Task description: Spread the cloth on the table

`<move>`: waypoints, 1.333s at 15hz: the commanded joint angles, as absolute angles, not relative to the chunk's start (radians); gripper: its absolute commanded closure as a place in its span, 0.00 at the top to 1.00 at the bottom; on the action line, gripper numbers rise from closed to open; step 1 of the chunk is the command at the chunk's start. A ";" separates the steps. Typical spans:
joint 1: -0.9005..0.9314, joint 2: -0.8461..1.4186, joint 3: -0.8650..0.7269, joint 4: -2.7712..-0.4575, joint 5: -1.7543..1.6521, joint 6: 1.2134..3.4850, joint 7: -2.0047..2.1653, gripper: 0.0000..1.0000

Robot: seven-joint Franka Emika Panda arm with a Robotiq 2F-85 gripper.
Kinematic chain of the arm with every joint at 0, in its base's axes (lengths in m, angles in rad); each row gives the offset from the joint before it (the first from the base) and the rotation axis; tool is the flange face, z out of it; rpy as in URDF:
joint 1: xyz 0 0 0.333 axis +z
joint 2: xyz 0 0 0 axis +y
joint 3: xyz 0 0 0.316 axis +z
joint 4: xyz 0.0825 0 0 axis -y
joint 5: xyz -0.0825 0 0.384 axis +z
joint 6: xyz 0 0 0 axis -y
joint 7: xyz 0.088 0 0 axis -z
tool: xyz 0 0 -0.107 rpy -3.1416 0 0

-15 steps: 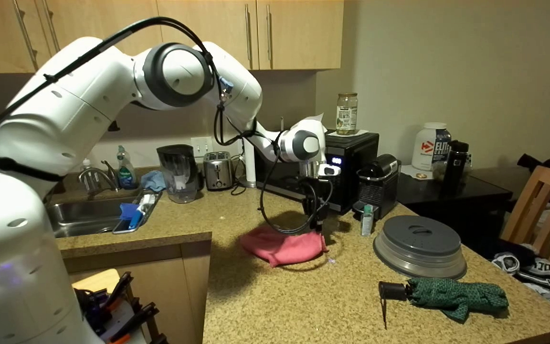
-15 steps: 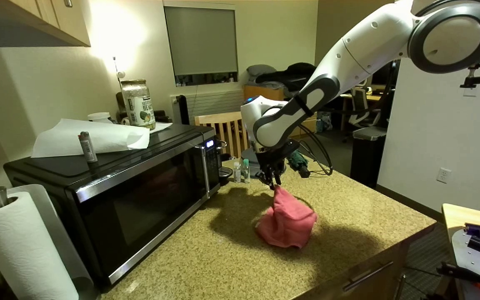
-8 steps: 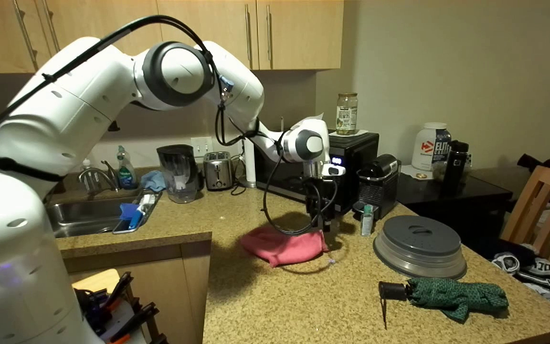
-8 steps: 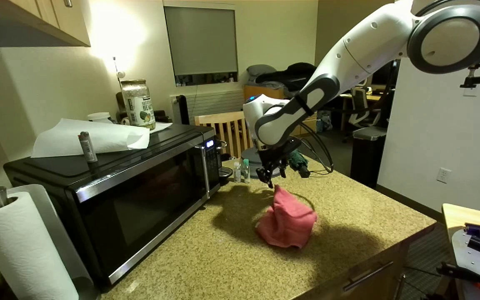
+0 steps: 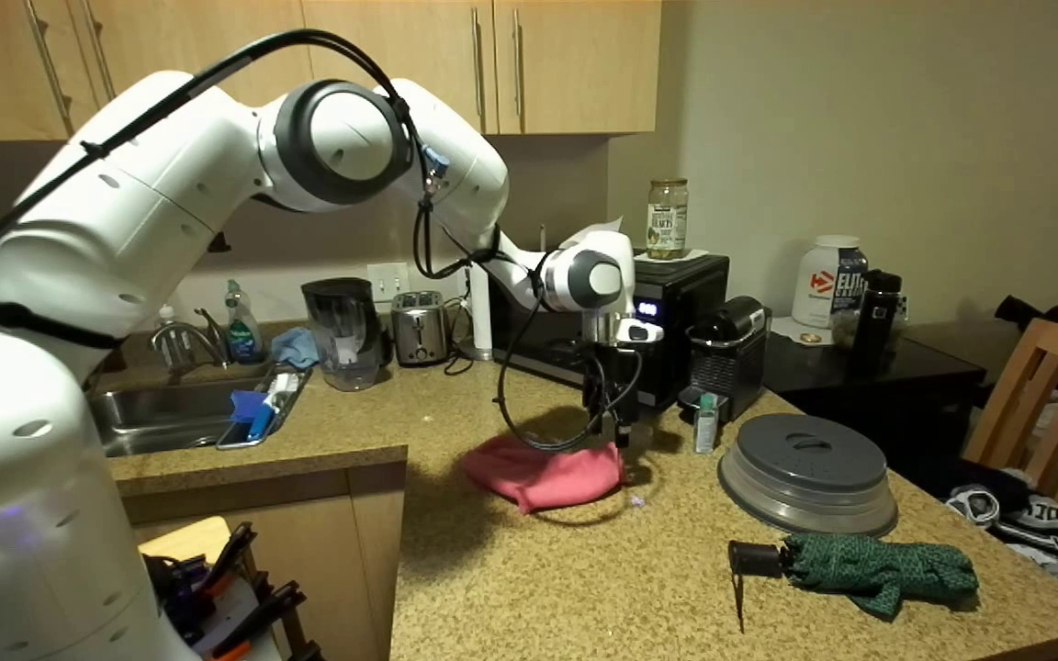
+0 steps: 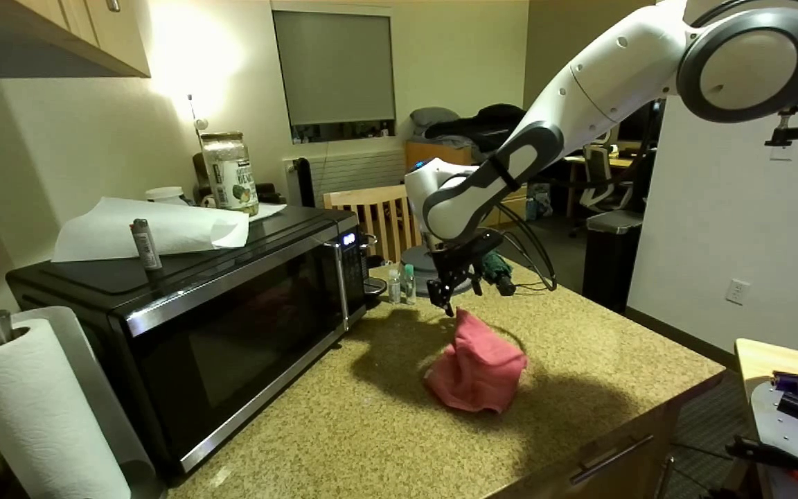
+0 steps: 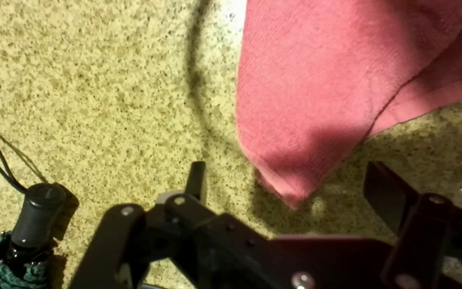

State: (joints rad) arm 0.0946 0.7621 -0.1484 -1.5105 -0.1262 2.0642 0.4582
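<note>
The pink-red cloth (image 5: 543, 473) lies bunched on the speckled tan table (image 5: 529, 588), partly folded over itself. In an exterior view one corner of the cloth (image 6: 479, 374) stands up as a peak. My gripper (image 6: 463, 302) is just above that peak, its fingers spread. From the wrist view, the gripper (image 7: 289, 180) stands wide open; the tip of the cloth (image 7: 307, 88) points into the gap and touches neither of the fingers (image 7: 196, 180). The far part of the cloth runs out of the wrist view at the top.
A microwave (image 6: 246, 333), coffee maker (image 5: 726, 358) and small green-capped bottle (image 5: 706, 422) stand near the gripper. A grey domed lid (image 5: 809, 473) and folded green umbrella (image 5: 878, 569) lie on the table. The sink (image 5: 171, 413) is beside the arm.
My fingers have spread apart from close together at the cloth's peak, and the hand has shifted slightly. The cloth's raised corner has stayed up, almost unmoved.
</note>
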 commanded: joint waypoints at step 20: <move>0.098 0.717 -0.117 -1.580 0.022 1.963 0.612 1.00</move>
